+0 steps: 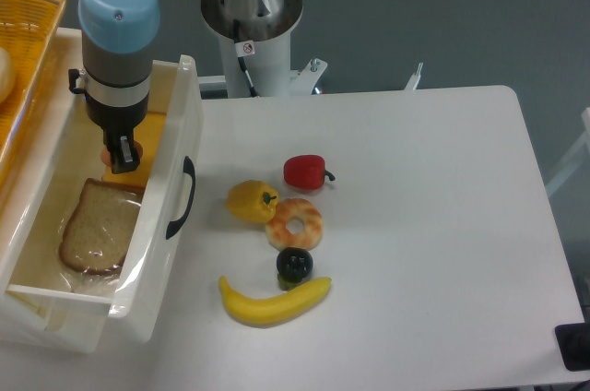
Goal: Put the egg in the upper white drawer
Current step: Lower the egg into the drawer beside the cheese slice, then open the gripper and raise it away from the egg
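I've got the gripper (122, 157) down inside the upper white drawer (171, 142), fingers drawn close around the egg (110, 159), which only shows as a peach-orange sliver beside them, just above the bread slice (94, 237) and the yellow slice (146, 156) on the drawer floor. Transport looks done to me; what's left is letting go and lifting out, and I can't tell if the egg touches the floor yet. The 5 other foods, red pepper (305, 171) to banana (274, 301), sit untouched on the table (442, 225).
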Controlling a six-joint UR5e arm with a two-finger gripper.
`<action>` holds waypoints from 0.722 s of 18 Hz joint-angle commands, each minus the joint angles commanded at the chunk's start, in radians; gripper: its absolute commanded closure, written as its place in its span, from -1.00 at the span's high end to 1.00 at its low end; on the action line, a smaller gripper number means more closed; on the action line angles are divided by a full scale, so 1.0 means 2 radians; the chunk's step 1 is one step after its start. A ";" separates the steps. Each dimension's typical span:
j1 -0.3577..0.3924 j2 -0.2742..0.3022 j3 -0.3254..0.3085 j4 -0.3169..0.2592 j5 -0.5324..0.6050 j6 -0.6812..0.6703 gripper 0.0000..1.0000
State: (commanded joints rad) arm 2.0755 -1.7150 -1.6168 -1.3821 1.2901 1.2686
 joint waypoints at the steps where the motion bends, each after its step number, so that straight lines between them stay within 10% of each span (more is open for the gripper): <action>1: -0.001 -0.001 0.000 0.000 0.000 0.000 -0.01; 7: -0.001 0.000 0.001 0.002 0.000 0.000 0.45; 13: -0.001 -0.002 0.000 0.002 0.001 0.000 0.49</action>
State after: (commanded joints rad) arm 2.0739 -1.7196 -1.6168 -1.3790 1.2916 1.2686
